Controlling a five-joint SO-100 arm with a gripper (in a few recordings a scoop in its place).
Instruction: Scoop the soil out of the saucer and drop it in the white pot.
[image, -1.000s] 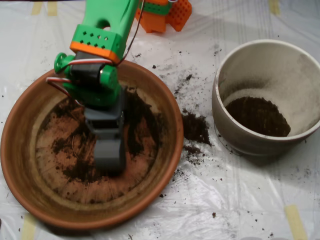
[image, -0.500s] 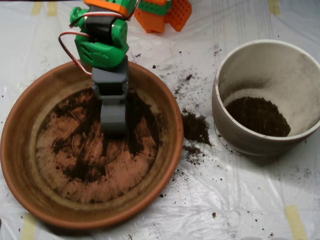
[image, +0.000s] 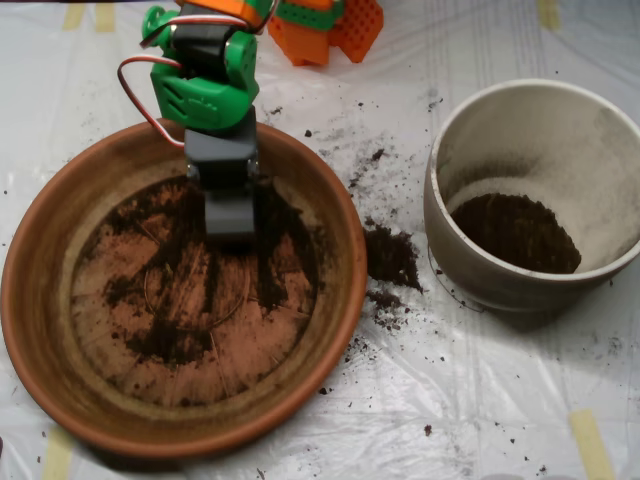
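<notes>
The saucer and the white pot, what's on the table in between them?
In the overhead view, a dark clump of spilled soil lies on the plastic sheet between the saucer and the white pot, with loose crumbs scattered around it.

arm: green, reaching down from top edge | gripper (image: 229, 212): grey, pointing downward in picture
</notes>
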